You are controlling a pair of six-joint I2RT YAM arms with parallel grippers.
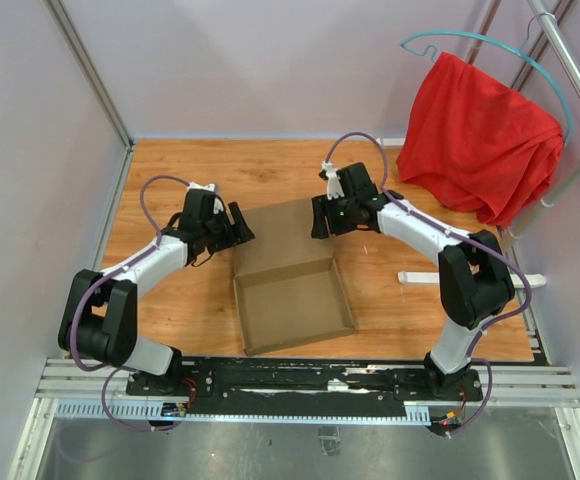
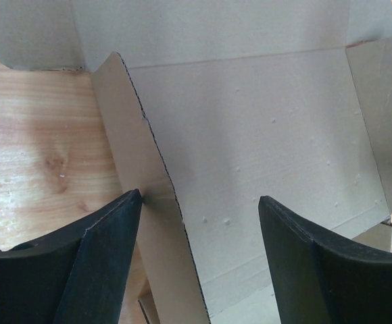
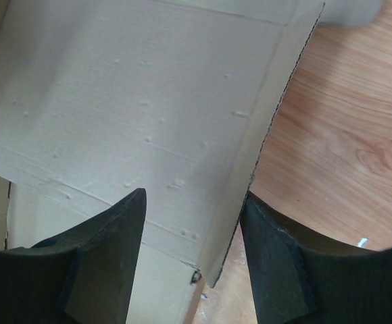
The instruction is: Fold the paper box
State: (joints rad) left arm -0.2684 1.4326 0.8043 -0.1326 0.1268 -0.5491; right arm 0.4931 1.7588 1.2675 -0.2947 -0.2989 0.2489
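The paper box (image 1: 292, 290) is brown cardboard in the middle of the table, with a shallow tray toward the front and a lid panel (image 1: 280, 232) reaching back. My left gripper (image 1: 240, 228) is open at the lid's left edge. In the left wrist view it (image 2: 199, 202) straddles a raised side flap (image 2: 149, 196), and the left fingertip (image 2: 115, 236) touches the flap's outer face. My right gripper (image 1: 320, 215) is open at the lid's right edge. In the right wrist view it (image 3: 192, 199) straddles the other raised flap (image 3: 257, 155), whose outer face lies against the right fingertip (image 3: 277, 256).
A red cloth (image 1: 480, 135) hangs from a teal hanger on a metal rack at the back right. A white strip (image 1: 425, 277) lies on the wooden table (image 1: 170, 300) right of the box. Walls close in the left and back sides.
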